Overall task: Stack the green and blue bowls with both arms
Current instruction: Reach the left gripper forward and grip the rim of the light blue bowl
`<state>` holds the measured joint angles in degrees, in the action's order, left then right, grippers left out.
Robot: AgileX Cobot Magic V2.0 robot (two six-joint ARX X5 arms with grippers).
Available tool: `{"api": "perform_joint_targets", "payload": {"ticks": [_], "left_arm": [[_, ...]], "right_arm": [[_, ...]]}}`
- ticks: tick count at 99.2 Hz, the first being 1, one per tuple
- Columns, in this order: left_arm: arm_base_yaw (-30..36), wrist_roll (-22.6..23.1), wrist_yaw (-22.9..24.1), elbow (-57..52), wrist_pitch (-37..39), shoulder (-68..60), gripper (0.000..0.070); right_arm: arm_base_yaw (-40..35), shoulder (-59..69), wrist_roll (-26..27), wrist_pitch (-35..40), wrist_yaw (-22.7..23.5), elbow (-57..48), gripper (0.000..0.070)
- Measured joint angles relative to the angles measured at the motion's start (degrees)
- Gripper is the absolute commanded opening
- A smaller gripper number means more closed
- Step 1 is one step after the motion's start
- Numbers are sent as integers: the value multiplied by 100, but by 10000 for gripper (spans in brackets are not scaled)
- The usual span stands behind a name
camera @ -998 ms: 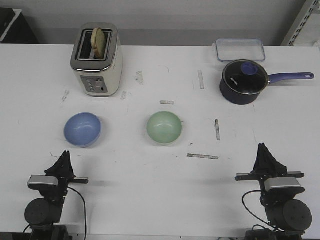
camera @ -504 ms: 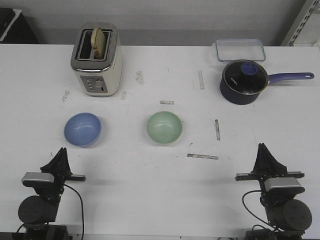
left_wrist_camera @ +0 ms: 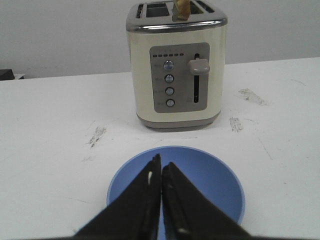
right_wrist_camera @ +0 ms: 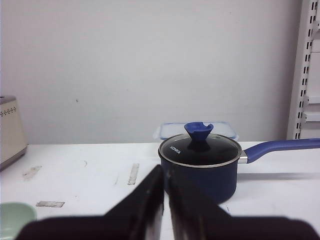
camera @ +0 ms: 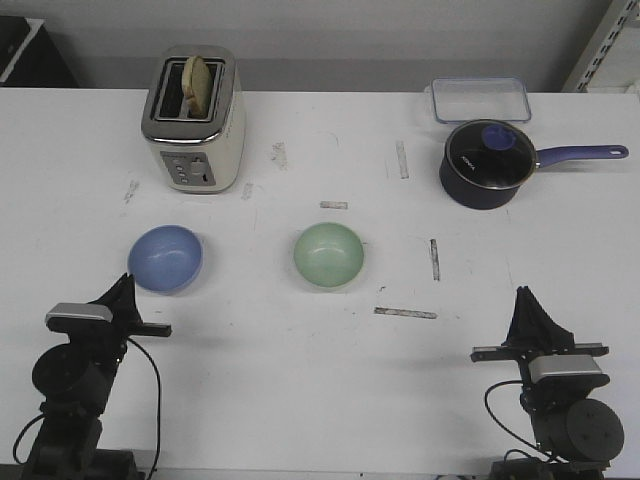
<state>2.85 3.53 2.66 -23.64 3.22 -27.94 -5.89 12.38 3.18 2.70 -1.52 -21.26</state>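
Note:
The blue bowl (camera: 165, 258) sits on the white table at the left, in front of the toaster. The green bowl (camera: 328, 254) sits at the table's middle. My left gripper (camera: 124, 285) is shut and empty, its tip well above the table, short of the blue bowl. In the left wrist view the shut gripper (left_wrist_camera: 161, 165) points over the blue bowl (left_wrist_camera: 210, 180). My right gripper (camera: 524, 297) is shut and empty near the front right, far from both bowls. In the right wrist view the gripper (right_wrist_camera: 165, 172) points toward the saucepan, and the green bowl's edge (right_wrist_camera: 15, 216) shows at one side.
A cream toaster (camera: 193, 118) with toast stands at the back left. A dark navy saucepan (camera: 487, 163) with glass lid and long handle stands at the back right, a clear plastic container (camera: 480, 98) behind it. Tape marks dot the table (camera: 300, 370).
My left arm has risen and moved forward, bringing its gripper tip nearer the blue bowl, still well above the table. The right arm and both bowls have not moved.

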Motion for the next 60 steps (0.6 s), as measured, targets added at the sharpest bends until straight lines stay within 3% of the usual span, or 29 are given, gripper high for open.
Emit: {"api": "perform_joint_targets", "payload": {"ticks": [10,11,34,60], "left_arm": [[0,0,4,-240,-11,-544,1],[0,-98,7,-645,-31,-1163,1],[0,-907,9,-1620,-133,-2118,1],[-109,-1298,-68,-2417,-1515,-3073,1]], "right_arm": [[0,0,0,0,0,0,6],[0,0,0,0,0,0,6],[0,0,0,0,0,0,6],[0,0,0,0,0,0,6]]}}
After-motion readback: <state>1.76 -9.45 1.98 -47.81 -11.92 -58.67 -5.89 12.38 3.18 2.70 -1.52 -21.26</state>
